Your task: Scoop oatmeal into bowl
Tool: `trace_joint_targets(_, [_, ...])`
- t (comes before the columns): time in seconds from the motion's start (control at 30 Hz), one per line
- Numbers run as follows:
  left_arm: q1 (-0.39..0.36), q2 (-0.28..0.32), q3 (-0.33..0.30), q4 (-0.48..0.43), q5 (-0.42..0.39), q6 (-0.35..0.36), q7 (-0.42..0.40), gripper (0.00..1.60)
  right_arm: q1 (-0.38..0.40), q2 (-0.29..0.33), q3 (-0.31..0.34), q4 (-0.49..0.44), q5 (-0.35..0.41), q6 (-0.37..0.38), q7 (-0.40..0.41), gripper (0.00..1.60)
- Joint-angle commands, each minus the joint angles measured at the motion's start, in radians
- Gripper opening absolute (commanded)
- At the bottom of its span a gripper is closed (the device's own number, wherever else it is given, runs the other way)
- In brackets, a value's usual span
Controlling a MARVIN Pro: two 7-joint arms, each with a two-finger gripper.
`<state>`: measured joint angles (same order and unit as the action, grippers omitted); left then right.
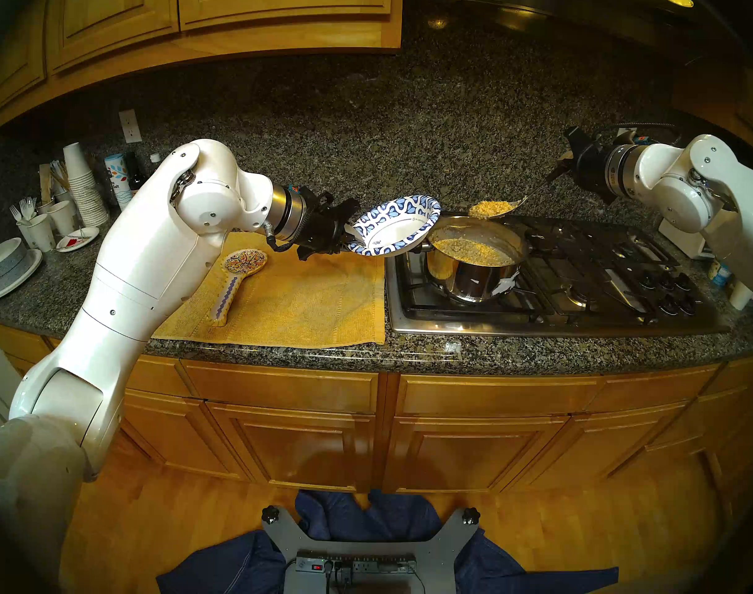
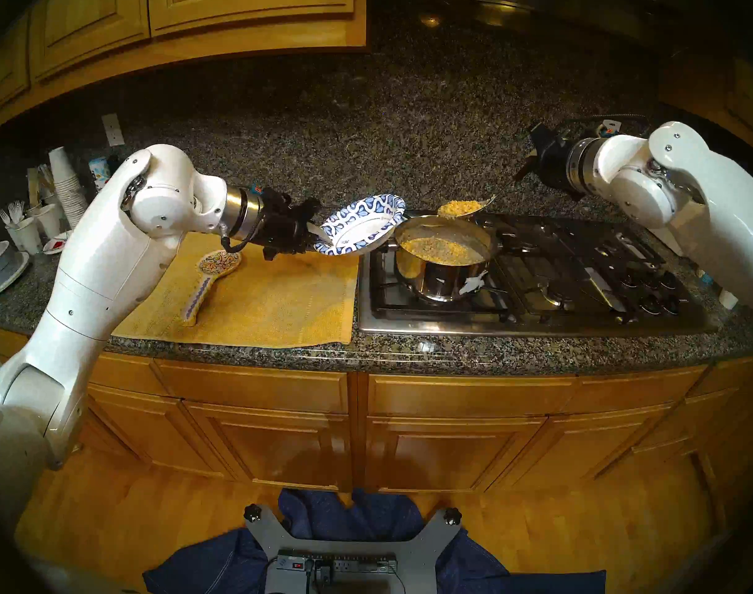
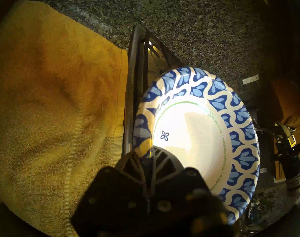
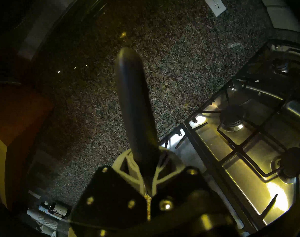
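Observation:
The blue-and-white paper bowl (image 1: 394, 226) (image 2: 359, 226) (image 3: 197, 129) hangs tilted in the air, just left of a steel pot (image 1: 473, 276). My left gripper (image 1: 349, 237) (image 3: 151, 154) is shut on the bowl's near-left rim. Tan-yellow oatmeal (image 1: 473, 249) fills the pot on the front-left burner. A metal spoon (image 1: 490, 209) (image 2: 460, 208) heaped with oatmeal hovers over the pot's back rim, right of the bowl. My right gripper (image 1: 565, 162) (image 4: 145, 163) is shut on the spoon's dark handle (image 4: 133, 103).
A yellow towel (image 1: 301, 297) with a patterned ceramic spoon rest (image 1: 237, 280) lies on the granite counter left of the gas stove (image 1: 580, 271). Stacked paper cups (image 1: 85, 186), cutlery cups and stacked grey-white bowls (image 1: 8, 267) crowd the far left. Control knobs (image 1: 670, 289) sit at the stove's right.

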<state>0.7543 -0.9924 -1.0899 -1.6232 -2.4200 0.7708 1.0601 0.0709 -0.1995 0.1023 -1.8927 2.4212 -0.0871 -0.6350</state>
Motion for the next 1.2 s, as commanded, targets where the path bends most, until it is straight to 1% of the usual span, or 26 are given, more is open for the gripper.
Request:
trace_joint_targets(0.0, [-0.077,0.027,0.017,-0.009,-0.078,-0.039,0.119,0.0,0.071,-0.002,0.063,-0.005,-0.01,0.003,0.007,0.0])
trace_joint_targets(0.03, [-0.08,0.034,0.025,-0.008,-0.083,-0.044,0.105,0.0,0.073,-0.004,0.065,-0.006,-0.008,0.003,0.007,0.0])
trace_joint_targets(0.17, [-0.099,0.043,0.044,-0.008,-0.128,-0.068,0.151,0.0,0.082,-0.01,0.075,-0.012,-0.002,0.008,0.004,0.0])
trace_joint_targets(0.27, [-0.11,0.052,0.058,-0.007,-0.148,-0.081,0.155,0.0,0.087,-0.014,0.081,-0.018,0.003,0.011,0.001,0.0])
trace_joint_targets(0.33, [-0.126,0.059,0.074,-0.006,-0.182,-0.098,0.185,0.0,0.092,-0.017,0.086,-0.025,0.011,0.014,-0.002,0.0])
trace_joint_targets(0.37, [-0.126,0.059,0.074,-0.006,-0.182,-0.098,0.185,0.0,0.092,-0.017,0.086,-0.025,0.011,0.014,-0.002,0.0])
trace_joint_targets(0.4, [-0.13,0.069,0.086,-0.005,-0.184,-0.103,0.157,0.0,0.093,-0.019,0.088,-0.029,0.015,0.016,-0.002,0.0])
trace_joint_targets(0.43, [-0.141,0.072,0.095,-0.004,-0.208,-0.115,0.187,0.0,0.097,-0.023,0.093,-0.035,0.022,0.019,-0.004,0.0])
trace_joint_targets(0.47, [-0.141,0.072,0.095,-0.004,-0.208,-0.115,0.187,0.0,0.097,-0.023,0.093,-0.035,0.022,0.019,-0.004,0.0])
trace_joint_targets(0.53, [-0.153,0.074,0.104,-0.003,-0.233,-0.127,0.215,0.0,0.101,-0.027,0.097,-0.043,0.028,0.024,-0.007,0.0])
trace_joint_targets(0.6, [-0.163,0.085,0.122,-0.001,-0.246,-0.137,0.201,0.0,0.104,-0.029,0.101,-0.047,0.033,0.028,-0.01,0.0])
trace_joint_targets(0.63, [-0.169,0.084,0.124,0.0,-0.261,-0.143,0.225,0.0,0.105,-0.03,0.102,-0.048,0.037,0.03,-0.012,0.0])
trace_joint_targets(0.67, [-0.175,0.089,0.132,0.001,-0.269,-0.148,0.223,0.0,0.106,-0.032,0.104,-0.05,0.04,0.032,-0.014,0.0])
trace_joint_targets(0.7, [-0.182,0.089,0.137,0.002,-0.282,-0.154,0.24,0.0,0.107,-0.034,0.105,-0.052,0.044,0.034,-0.015,0.0])
trace_joint_targets(0.73, [-0.188,0.096,0.148,0.004,-0.288,-0.159,0.23,0.0,0.109,-0.036,0.106,-0.053,0.048,0.036,-0.017,0.0])
trace_joint_targets(0.77, [-0.195,0.096,0.153,0.005,-0.303,-0.165,0.247,0.0,0.11,-0.038,0.109,-0.056,0.055,0.039,-0.018,0.0])
trace_joint_targets(0.87, [-0.213,0.103,0.172,0.01,-0.331,-0.179,0.265,0.0,0.115,-0.048,0.114,-0.063,0.067,0.043,-0.022,0.0])
trace_joint_targets(0.9, [-0.217,0.107,0.18,0.011,-0.335,-0.182,0.256,0.0,0.117,-0.051,0.115,-0.065,0.07,0.044,-0.022,0.0])
trace_joint_targets(0.93, [-0.223,0.106,0.183,0.013,-0.347,-0.187,0.275,0.0,0.119,-0.055,0.117,-0.067,0.075,0.045,-0.023,0.0])
trace_joint_targets(0.97, [-0.228,0.109,0.189,0.014,-0.352,-0.19,0.273,0.0,0.12,-0.059,0.119,-0.069,0.078,0.046,-0.024,0.0])
trace_joint_targets(1.03, [-0.239,0.109,0.197,0.017,-0.371,-0.197,0.296,0.0,0.123,-0.067,0.121,-0.071,0.085,0.046,-0.026,0.0])
trace_joint_targets(1.07, [-0.245,0.115,0.208,0.018,-0.375,-0.2,0.283,0.0,0.123,-0.071,0.122,-0.072,0.088,0.046,-0.027,0.0])
trace_joint_targets(1.1, [-0.256,0.114,0.216,0.023,-0.395,-0.207,0.31,0.0,0.124,-0.077,0.123,-0.072,0.093,0.046,-0.028,0.0])
trace_joint_targets(1.17, [-0.263,0.12,0.227,0.025,-0.399,-0.21,0.297,0.0,0.125,-0.081,0.124,-0.072,0.095,0.045,-0.028,0.0])
